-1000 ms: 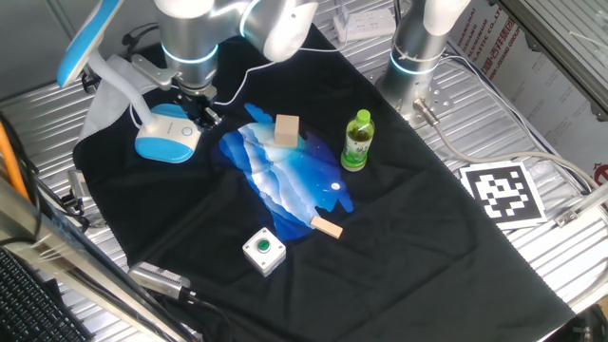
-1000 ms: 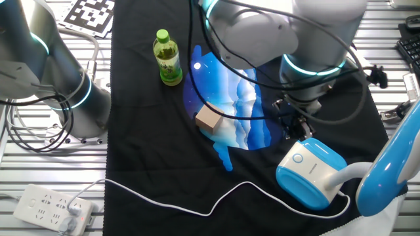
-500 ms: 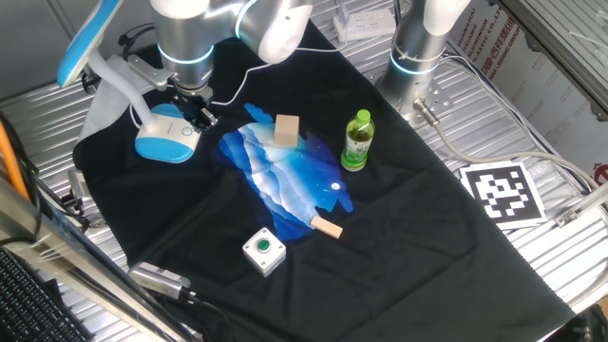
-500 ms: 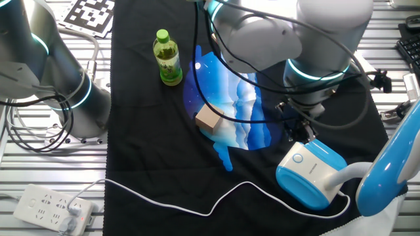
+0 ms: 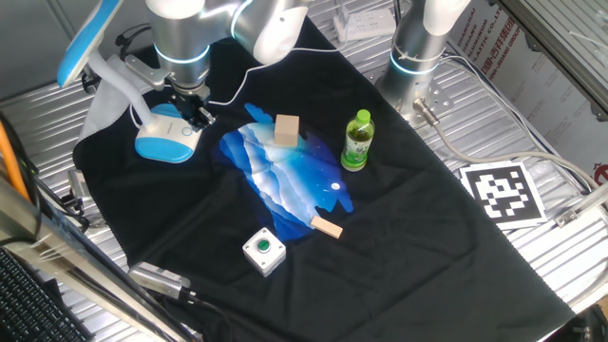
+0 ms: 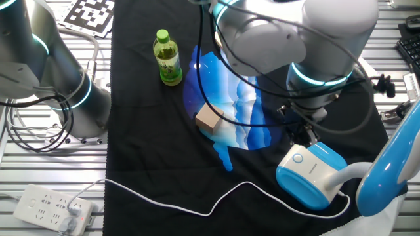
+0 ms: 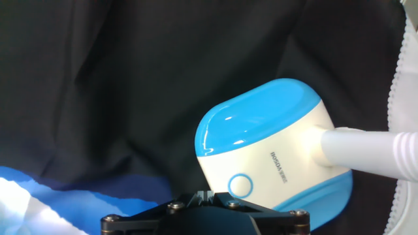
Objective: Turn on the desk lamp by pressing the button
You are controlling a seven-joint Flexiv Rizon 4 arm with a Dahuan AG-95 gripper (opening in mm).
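The desk lamp stands at the back left of the black cloth: its blue-white oval base (image 5: pixel 163 138), its white neck and its long blue head (image 5: pixel 87 40). It also shows in the other fixed view (image 6: pixel 314 174) and in the hand view (image 7: pixel 274 140). The button (image 7: pixel 240 185) is a small pale round ring on the base's white top, also seen in the other fixed view (image 6: pixel 298 158). My gripper (image 7: pixel 204 194) is shut and empty, its fingertips touching each other. It hangs just above the base's near end (image 6: pixel 302 136), next to the button (image 5: pixel 195 112).
A green bottle (image 5: pixel 356 140), a wooden block (image 5: pixel 286 129), a small wooden piece (image 5: pixel 327 226) and a green button on a white box (image 5: pixel 263 251) stand around the blue-white patch. A white cable (image 6: pixel 197 208) runs to a power strip (image 6: pixel 49 208). A second arm's base (image 5: pixel 416 59) stands at the back.
My gripper has moved a little along the cloth toward the lamp base and now stands over its near end. The lamp has not moved.
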